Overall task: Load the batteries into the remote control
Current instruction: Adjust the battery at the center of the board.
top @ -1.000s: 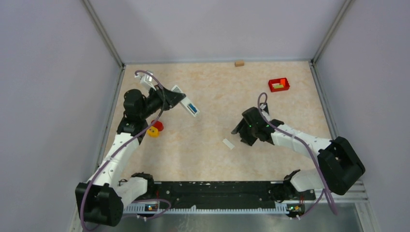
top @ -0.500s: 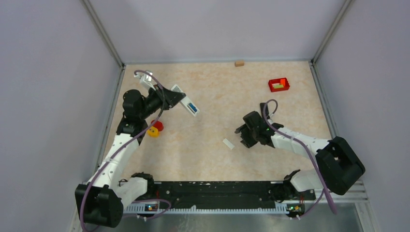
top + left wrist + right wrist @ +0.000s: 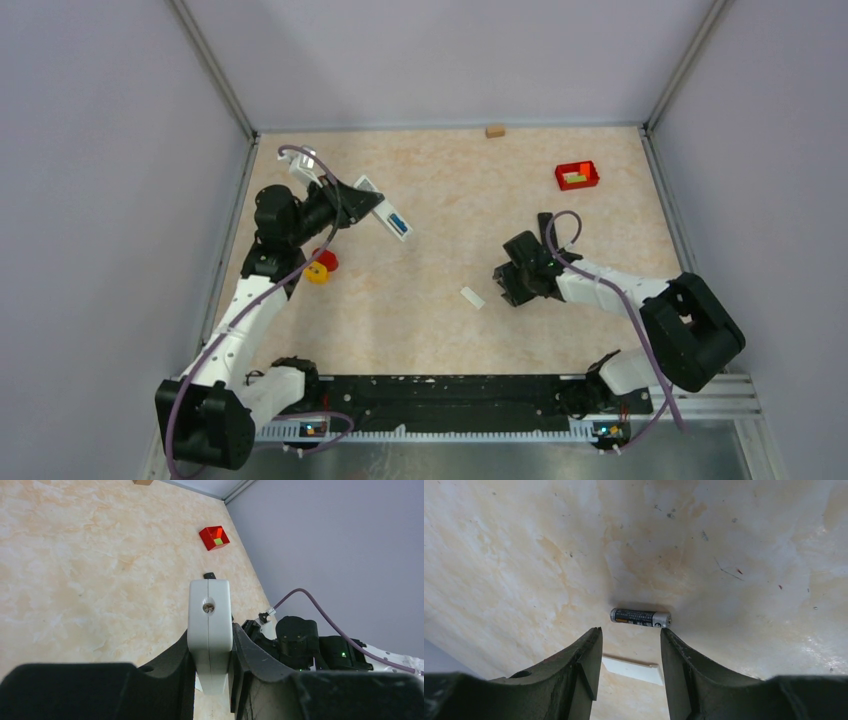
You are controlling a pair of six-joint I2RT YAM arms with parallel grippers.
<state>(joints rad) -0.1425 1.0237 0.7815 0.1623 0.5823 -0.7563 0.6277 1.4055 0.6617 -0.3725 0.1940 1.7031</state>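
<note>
My left gripper (image 3: 210, 652) is shut on the white remote control (image 3: 209, 622) and holds it off the table at the left (image 3: 385, 215). A blue piece (image 3: 398, 223) shows in the remote's open compartment. In the right wrist view one dark battery (image 3: 640, 617) with a pale metal end lies flat on the table. My right gripper (image 3: 630, 634) is open and low, its tips just short of the battery, with nothing between the fingers. From above, the right gripper (image 3: 506, 284) hides that battery. The white cover plate (image 3: 631, 670) lies beside the jaws.
The cover plate (image 3: 472, 297) lies left of the right gripper. A red tray (image 3: 577, 176) sits at the back right and a wooden block (image 3: 494, 130) at the back wall. Red (image 3: 326, 260) and yellow (image 3: 317, 273) pieces lie beside the left arm. A small dark thing (image 3: 209, 575) lies beyond the remote.
My right gripper has dropped toward the table and shifted slightly right, and its jaws have narrowed. The left arm and the remote have not moved.
</note>
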